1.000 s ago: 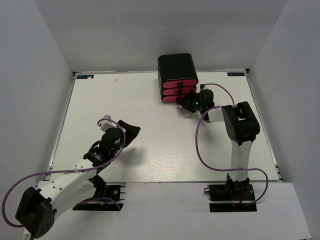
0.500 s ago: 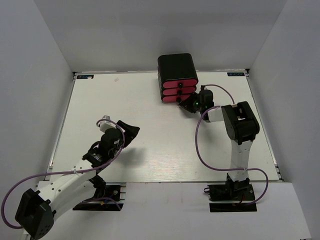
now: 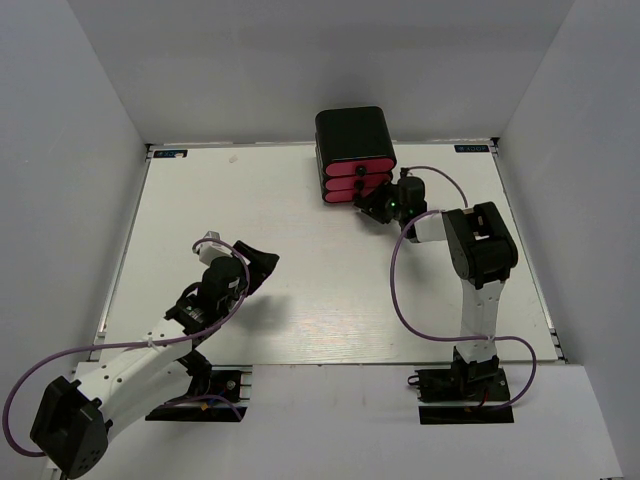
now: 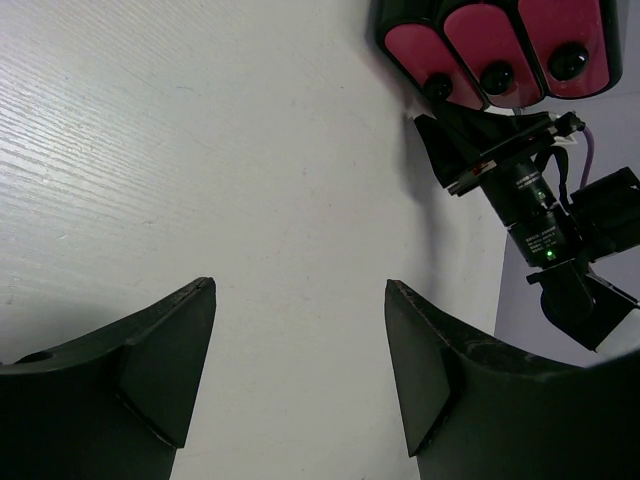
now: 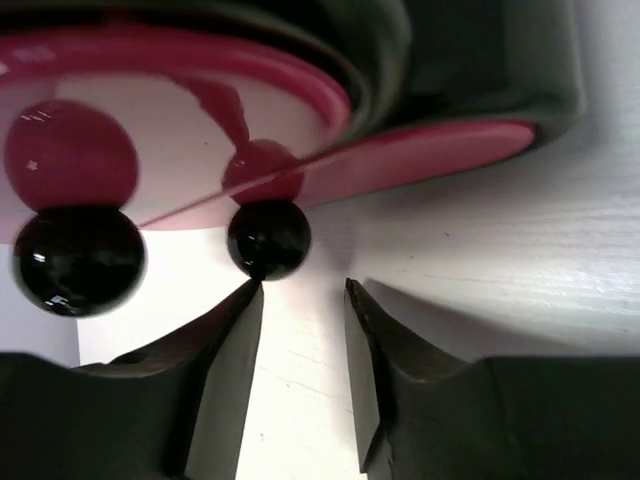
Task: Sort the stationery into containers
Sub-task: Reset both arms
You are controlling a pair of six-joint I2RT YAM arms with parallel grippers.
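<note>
Setting: robot test cell in a lab. Evidence: bare white surface point(image 3: 300, 230) boxed in by plain white walls point(image 3: 90, 130) at 9, 12 and 3 o'clock. Left arm point(image 3: 140, 365) and right arm point(image 3: 480, 300) bolted at 6 o'clock. Purple cables point(image 3: 393, 282) loop loose. One small drawer box point(image 3: 352, 125) at 12 o'clock.

No text can be read for certain. Two small dark stickers point(image 3: 170, 153) point(image 3: 470, 148) at the far corners of the table point(image 3: 300, 270) and faint white print on a camera barrel point(image 4: 530, 205) may carry lettering, but both are too small to make out.
</note>
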